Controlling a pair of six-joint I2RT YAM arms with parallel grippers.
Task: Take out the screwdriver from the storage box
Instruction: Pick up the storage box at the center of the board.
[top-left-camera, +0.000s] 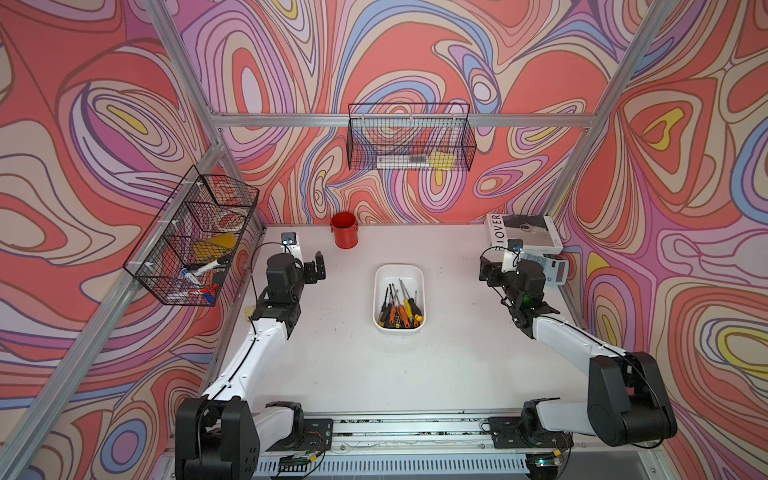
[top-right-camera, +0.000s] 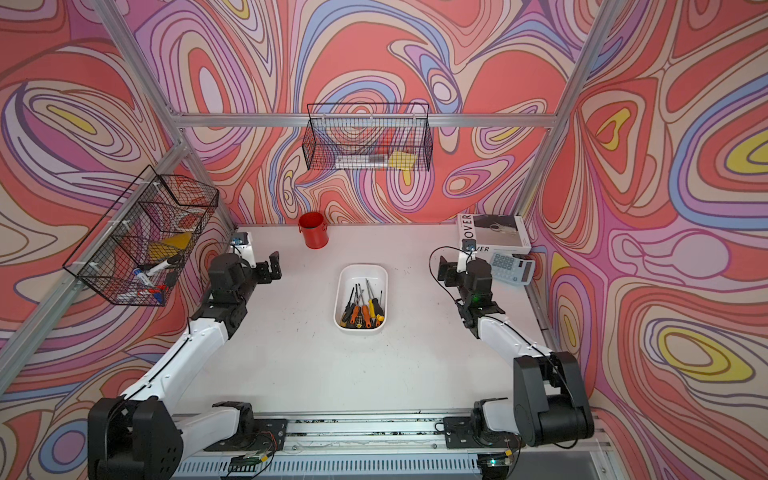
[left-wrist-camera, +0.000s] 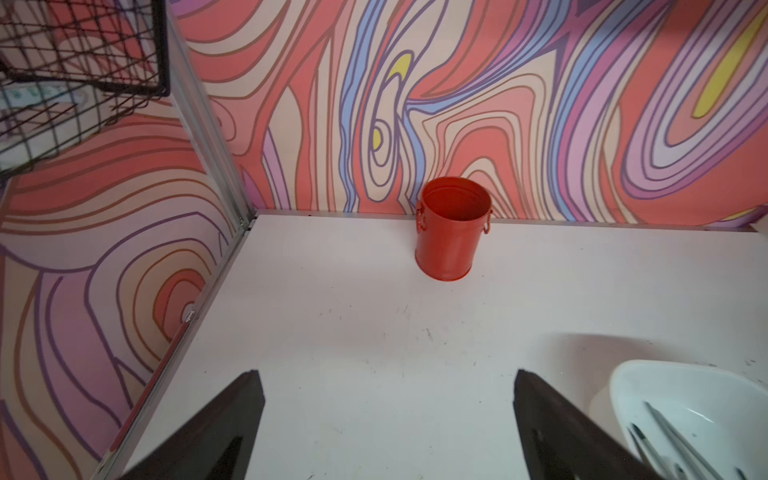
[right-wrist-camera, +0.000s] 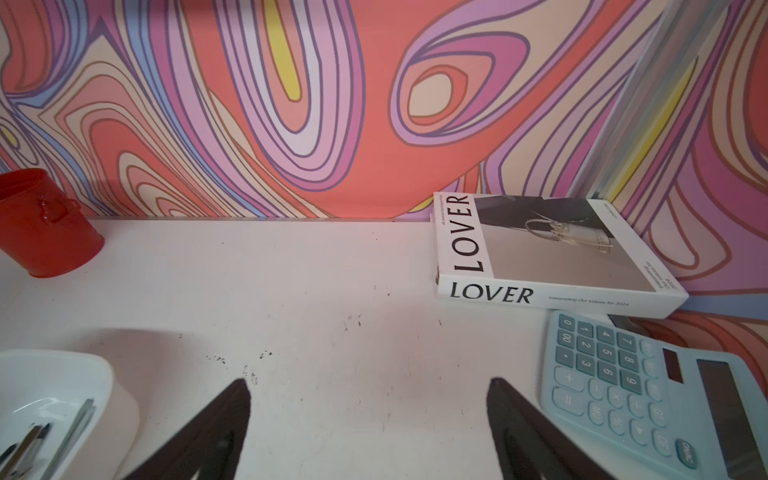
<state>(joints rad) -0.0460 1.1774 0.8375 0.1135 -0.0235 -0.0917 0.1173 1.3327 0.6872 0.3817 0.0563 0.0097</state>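
The storage box, a shallow white tub, sits mid-table in both top views. Several screwdrivers with orange, yellow and black handles lie inside, handles toward the front. My left gripper hovers left of the box and stands open. In the left wrist view its jaws frame bare table, with the box's corner beside them. My right gripper is right of the box. It is open over bare table, with the box off to one side.
A red cup stands at the back wall. A book and a blue calculator lie at the back right, close to my right gripper. Black wire baskets hang on the walls.
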